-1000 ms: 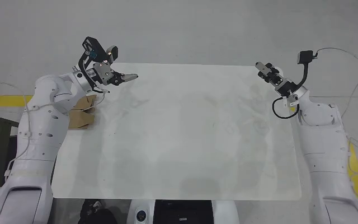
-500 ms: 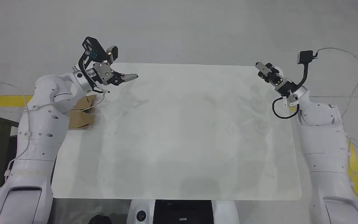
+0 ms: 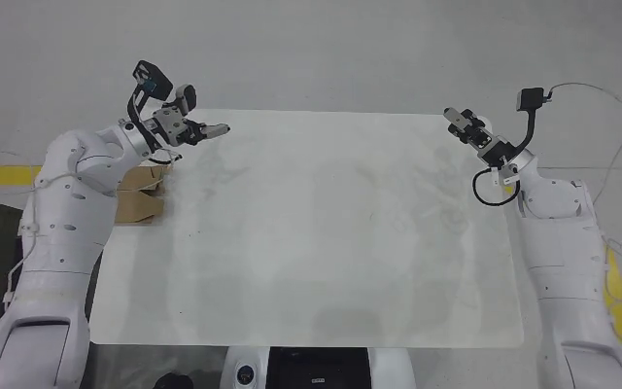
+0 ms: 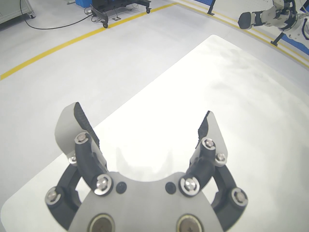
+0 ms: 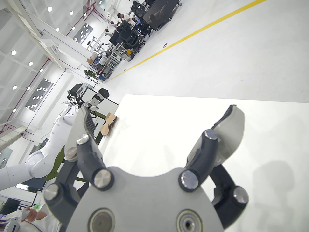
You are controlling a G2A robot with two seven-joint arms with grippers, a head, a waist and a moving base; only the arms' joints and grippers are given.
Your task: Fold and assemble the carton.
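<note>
left gripper (image 3: 218, 128) drew back slightly, jaws spread; right gripper (image 3: 453, 115) spread; brown cardboard carton (image 3: 142, 197) at table (image 3: 321, 243) edge.

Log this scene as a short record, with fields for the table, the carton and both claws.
table: white, bare surface
carton: brown cardboard at the table's left edge, not held; unclear whether it rests on the table
left claw: open, empty, above the table's far left corner
right claw: open, empty, at the table's far right corner
</note>
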